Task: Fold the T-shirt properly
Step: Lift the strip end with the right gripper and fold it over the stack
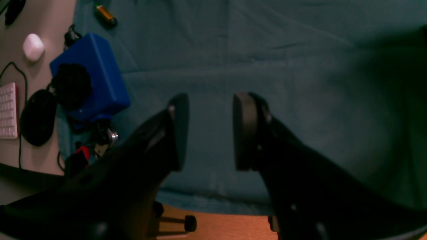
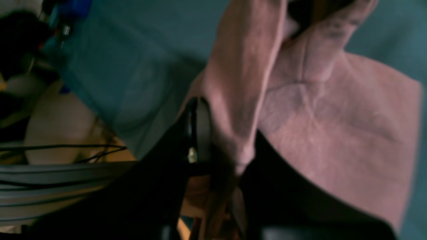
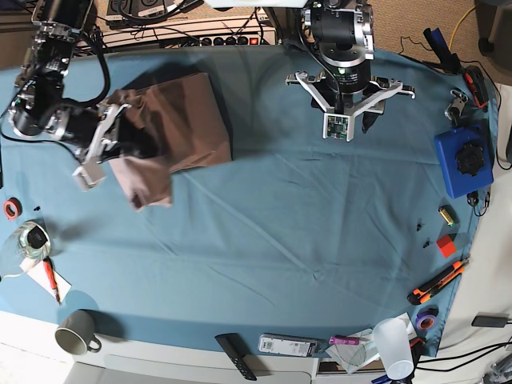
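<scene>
Along the near edge of the tabletop [image 3: 264,264], a grey mug [image 3: 76,332], a translucent cup [image 3: 394,344], a black remote [image 3: 236,356] and an orange-handled cutter [image 3: 436,284] are being seen lying apart from one another. The tabletop is being covered by a wrinkled teal-blue cloth [image 1: 283,73]. Further back, on the base view's left, the T-shirt [image 3: 172,128] is being shown as a dusty mauve, partly folded bundle, with a flat rectangular part lying on the cloth and a creased flap hanging toward the near side. A bunched fold of the T-shirt [image 2: 240,100] is being pinched by the right gripper [image 2: 227,146], whose jaws are being pressed together on the fabric. On the base view's right, a blue box [image 1: 96,76] is being seen near the cloth's edge. At the far side, the left gripper [image 1: 210,133] is being held spread over bare cloth, well apart from the T-shirt, with nothing between its jaws. Behind the tabletop, cables and a power strip [image 3: 216,36] are being glimpsed.
</scene>
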